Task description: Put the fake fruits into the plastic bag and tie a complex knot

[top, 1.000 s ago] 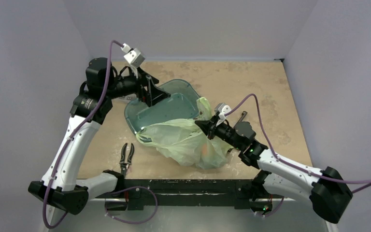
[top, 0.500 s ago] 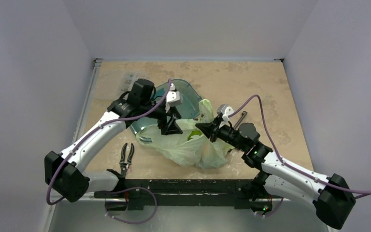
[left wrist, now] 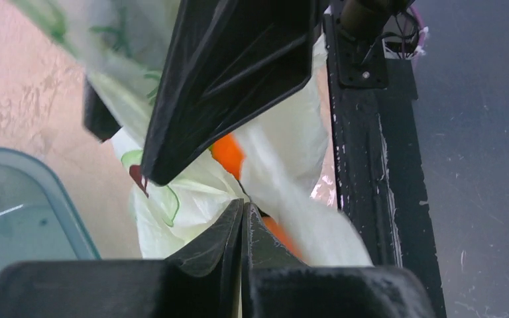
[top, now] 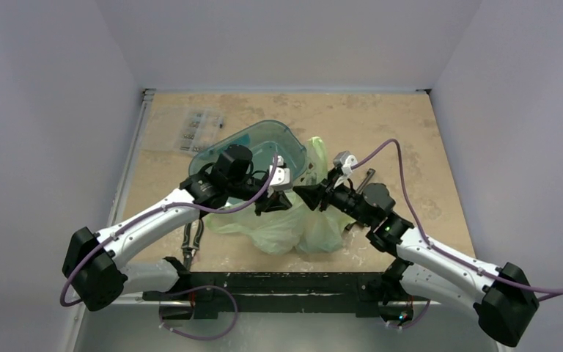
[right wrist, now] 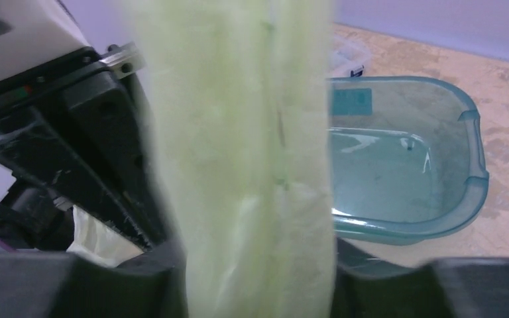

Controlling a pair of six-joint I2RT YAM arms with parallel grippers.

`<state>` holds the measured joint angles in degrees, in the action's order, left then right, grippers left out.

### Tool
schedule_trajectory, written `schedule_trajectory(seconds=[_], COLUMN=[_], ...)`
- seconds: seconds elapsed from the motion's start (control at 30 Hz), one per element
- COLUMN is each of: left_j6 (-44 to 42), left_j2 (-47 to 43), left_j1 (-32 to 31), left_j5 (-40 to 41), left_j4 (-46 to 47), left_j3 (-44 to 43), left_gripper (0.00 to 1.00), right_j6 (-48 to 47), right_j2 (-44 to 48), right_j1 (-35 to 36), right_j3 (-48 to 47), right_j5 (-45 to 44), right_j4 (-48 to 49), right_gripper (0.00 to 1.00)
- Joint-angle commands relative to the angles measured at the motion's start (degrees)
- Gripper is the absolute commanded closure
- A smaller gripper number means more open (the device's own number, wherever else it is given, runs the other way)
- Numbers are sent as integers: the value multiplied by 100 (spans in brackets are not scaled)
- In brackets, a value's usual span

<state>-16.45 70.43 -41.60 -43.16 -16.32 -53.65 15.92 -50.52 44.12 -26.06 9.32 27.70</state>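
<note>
The beige mottled table carries a thin, crinkly, pale green translucent plastic bag, slumped near the front edge between the two arms. Its top is gathered upward into a bunched strand. Just behind it stands a translucent teal plastic tub, touching or nearly touching the bag's rear side.

The right gripper reaches in from the right at the bag's top. In the right wrist view its jaws stand partly open, and the gap between them is filled by the thick bunched strand of the bag, which they are not clamping. The left gripper meets it from the left, almost nose to nose. In the left wrist view its fingertips are pressed together with no gap and lie against the bag's film. Whether any film is caught between them cannot be told.

An orange fake fruit shows through the plastic inside the bag. Black-handled pliers lie near the front edge, partly under the left arm.
</note>
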Motion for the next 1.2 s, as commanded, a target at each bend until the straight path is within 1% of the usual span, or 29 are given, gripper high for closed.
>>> schedule_trajectory(seconds=[0.0,0.03,0.1,0.2,0.27,0.37,0.4,0.43,0.47,0.5,0.53,0.57,0.63,0.67,0.7,0.77,0.8,0.83,0.87,0.93,0.97,1.07,1.17], left_j6=[214,205,117,-160,-403,-613,-673,-696,-720,-756,-732,-623,-65,276,512,733,837,891,955,1262,1373,1873,2104], left_j2=[-227,-239,-261,-337,-415,-459,-454,-460,-467,-494,-550,-641,-848,-963,-1057,-1181,-1203,-1199,-1199,-1226,-1238,-1370,-1586], left_j1=[-312,-378,-541,-863,-1066,-1175,-1182,-1183,-1183,-1172,-1128,-1021,-534,-155,230,987,1324,1719,1929,2243,2445,2913,3007], left_j5=[213,234,263,229,284,397,467,563,620,670,667,603,417,344,296,188,128,-96,-127,228,252,159,-104], left_j4=[643,665,637,524,462,395,359,339,282,129,-143,-367,-773,-1034,-1317,-2017,-2416,-2857,-3224,-3796,-4068,-4424,-4651], left_j3=[30,28,5,15,105,186,177,175,134,50,-72,-206,-524,-705,-923,-1315,-1496,-1672,-1743,-1730,-1696,-1482,-1363], left_gripper=[100,100,100,100,100,100,100,100,100,100,92,75,42,32,24,13,8,6,0,0,0,0,0], right_j6=[272,323,371,412,404,409,384,382,369,291,168,27,-261,-402,-516,-649,-698,-699,-701,-713,-707,-677,-698], right_j2=[-168,-238,-396,-613,-703,-826,-835,-847,-861,-849,-816,-762,-612,-534,-436,-265,-186,-137,-86,-11,12,40,85], right_j1=[-21,-21,-26,-22,-25,-28,-31,-24,-19,-25,-26,-29,-22,-26,-26,-27,-27,-25,-24,-25,-22,-26,-31], right_j3=[-159,-150,-144,-149,-134,-127,-108,-78,-41,-13,18,46,87,81,68,69,71,81,84,92,96,91,103], right_j5=[-169,-194,-368,-624,-797,-849,-829,-818,-762,-721,-705,-708,-861,-908,-914,-1007,-984,-968,-951,-950,-950,-1065,-1167], right_j4=[404,449,513,618,689,699,699,698,683,641,599,570,542,500,445,358,310,288,246,202,186,108,70], right_gripper=[51,49,49,53,62,75,83,94,100,100,100,100,100,100,100,100,100,100,100,100,100,100,100])
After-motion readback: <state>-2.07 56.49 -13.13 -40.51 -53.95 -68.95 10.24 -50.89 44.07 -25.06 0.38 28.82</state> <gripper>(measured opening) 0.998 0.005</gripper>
